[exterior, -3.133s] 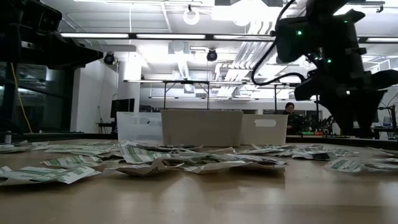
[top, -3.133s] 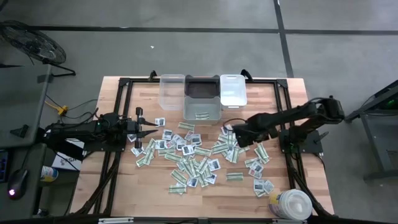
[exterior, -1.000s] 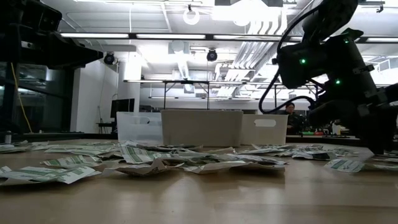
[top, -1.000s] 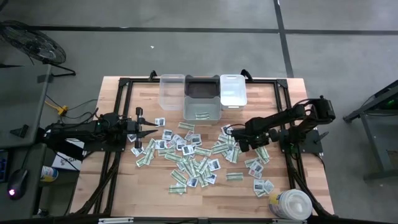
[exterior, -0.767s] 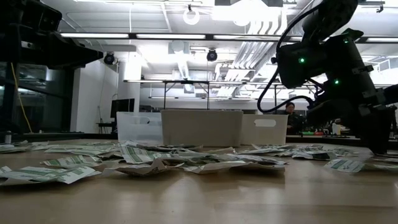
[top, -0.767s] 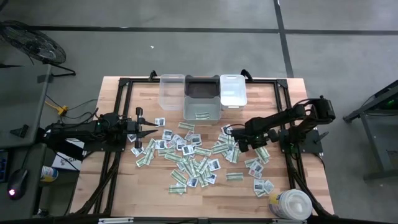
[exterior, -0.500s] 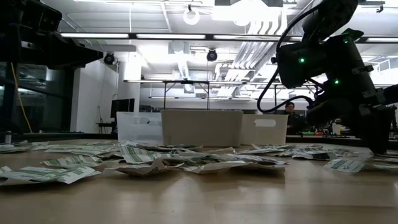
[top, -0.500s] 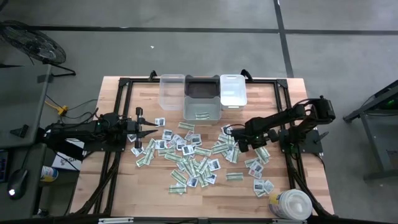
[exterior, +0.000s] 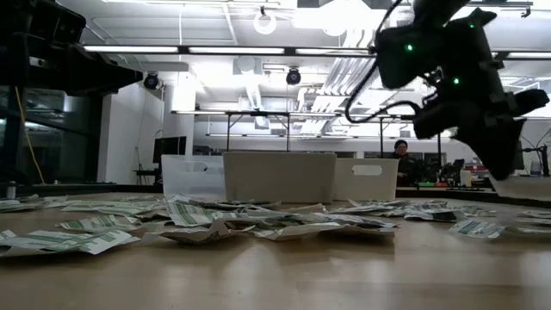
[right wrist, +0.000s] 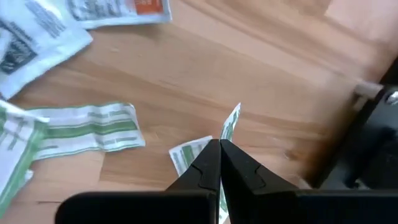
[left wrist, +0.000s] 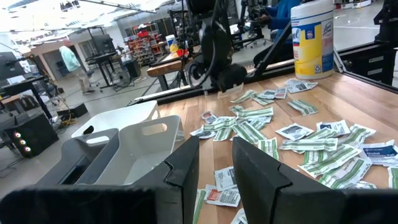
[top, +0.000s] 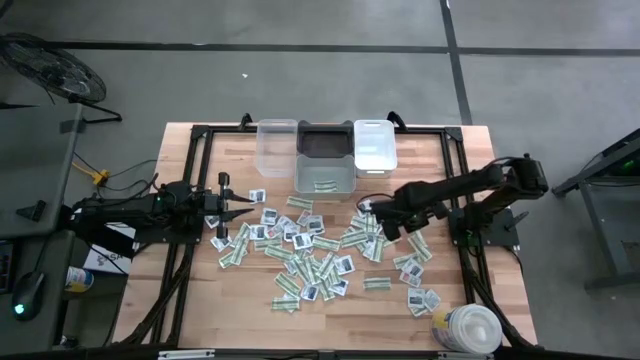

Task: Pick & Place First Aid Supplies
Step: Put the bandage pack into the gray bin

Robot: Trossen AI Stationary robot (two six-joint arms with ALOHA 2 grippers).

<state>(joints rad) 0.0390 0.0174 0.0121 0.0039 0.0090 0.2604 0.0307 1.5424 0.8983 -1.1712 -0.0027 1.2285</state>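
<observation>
The first aid supplies (top: 310, 245) lie scattered flat over the middle of the wooden table, green-and-white strips and squarish white packets. My right gripper (top: 378, 222) hangs above the right part of the pile, pointing steeply down, shut on one green-and-white strip (right wrist: 231, 122). My left gripper (top: 240, 208) waits level at the table's left side, open, with nothing between its fingers (left wrist: 186, 163). My right gripper pinches the green-and-white strip between its two fingertips (right wrist: 208, 155), coming from above. One end of the strip (right wrist: 232, 118) sticks out past the tips and another part (right wrist: 185, 153) shows beside them. The strip is clear of the table.
Four bins stand at the far edge: a clear one (top: 277, 148), an empty dark one (top: 325, 162), a grey one in front of it with a few strips inside, a white one (top: 375, 148). A big round white tub (top: 470, 328) stands at the near right corner. Black frame rails (top: 460, 180) border the table.
My right gripper has gone up from the table among the packets on the right, drifting slightly toward the far edge. The left arm has kept still.
</observation>
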